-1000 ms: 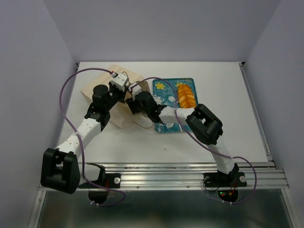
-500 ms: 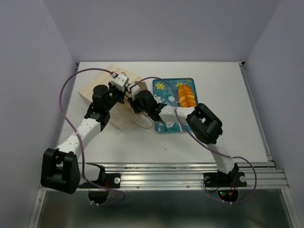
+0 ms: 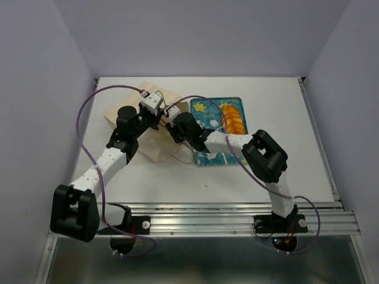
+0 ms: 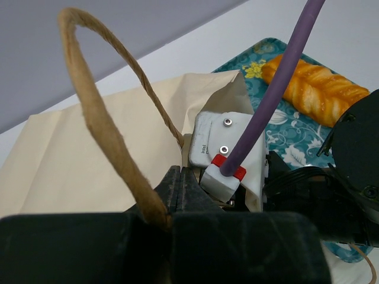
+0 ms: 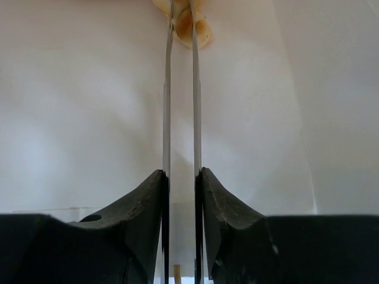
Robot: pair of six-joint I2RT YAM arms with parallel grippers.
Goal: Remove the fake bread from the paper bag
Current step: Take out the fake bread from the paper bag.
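Top external view: paper bag point(image 3: 153, 145) lying at centre left, both arms meeting at its mouth.
Right of the bag sits the teal tray point(image 3: 207, 113) with the braided loaf point(image 3: 232, 118) on it. Left gripper point(image 4: 179, 189) is clamped on the bag's brown handle point(image 4: 100, 124); right gripper point(image 5: 180, 15), inside the bag, has jaws nearly together, pinching the curved bread piece point(image 5: 201, 32).
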